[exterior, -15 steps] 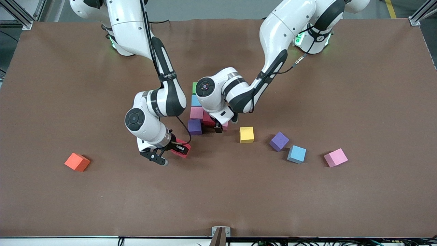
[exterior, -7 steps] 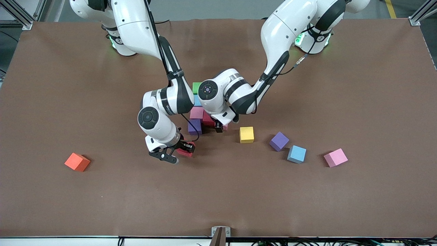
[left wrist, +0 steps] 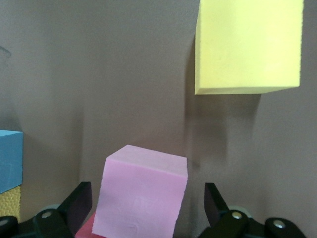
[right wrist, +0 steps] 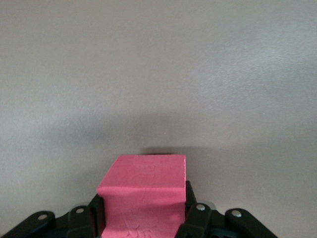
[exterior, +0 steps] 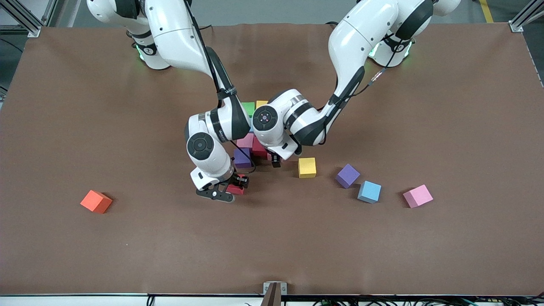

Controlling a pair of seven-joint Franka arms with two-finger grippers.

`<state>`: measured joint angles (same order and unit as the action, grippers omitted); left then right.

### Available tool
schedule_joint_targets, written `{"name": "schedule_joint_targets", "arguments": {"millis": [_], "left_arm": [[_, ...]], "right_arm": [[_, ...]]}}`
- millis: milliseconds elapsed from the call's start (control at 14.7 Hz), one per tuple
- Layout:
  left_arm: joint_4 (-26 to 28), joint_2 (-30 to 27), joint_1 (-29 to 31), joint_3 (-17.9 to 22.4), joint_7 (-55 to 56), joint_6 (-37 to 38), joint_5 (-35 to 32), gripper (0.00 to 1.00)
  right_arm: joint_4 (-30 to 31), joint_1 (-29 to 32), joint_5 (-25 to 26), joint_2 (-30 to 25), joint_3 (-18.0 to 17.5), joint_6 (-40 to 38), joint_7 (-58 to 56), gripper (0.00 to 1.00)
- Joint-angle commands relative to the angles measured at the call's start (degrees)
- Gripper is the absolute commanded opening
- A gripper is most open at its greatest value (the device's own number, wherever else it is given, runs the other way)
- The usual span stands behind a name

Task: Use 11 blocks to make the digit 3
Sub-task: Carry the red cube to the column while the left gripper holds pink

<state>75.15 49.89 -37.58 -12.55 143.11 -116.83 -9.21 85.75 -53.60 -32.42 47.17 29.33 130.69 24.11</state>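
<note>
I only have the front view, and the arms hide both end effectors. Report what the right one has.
Observer: The right end effector is shut on a red cube, with a finger pressed against each side.
Operator: Now the left one.
Observer: The left end effector is open around a pink cube, with a gap at each finger.
Operator: Say what lies ahead of it.
Observer: A yellow cube, standing apart from the pink one.
</note>
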Motion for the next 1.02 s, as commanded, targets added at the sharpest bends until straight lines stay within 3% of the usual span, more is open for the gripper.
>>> {"name": "schedule_joint_targets", "arguments": {"millis": [0,409,953], "left_arm": [[-0.80,0.38,-0.39,-0.02,0.50,-0.06,1.65,1.00],[-0.71,0.47,-0.83,-0.02,1.73,-0.06,2.36,1.00],[-0.71,0.47,-0.39,-0.02,2.08,-0.15,5.69,1.00]], "right_arm": [[-1.11,1.56,0.78,0.20,-1.20,-0.53,-2.04,0.30],[-1.11,1.65,0.78,0.20,-3.31,-0.44,-2.22,0.30],[-1.03,3.06,0.69,-0.23,-3.40,-1.05,-2.31,0.30]]}}
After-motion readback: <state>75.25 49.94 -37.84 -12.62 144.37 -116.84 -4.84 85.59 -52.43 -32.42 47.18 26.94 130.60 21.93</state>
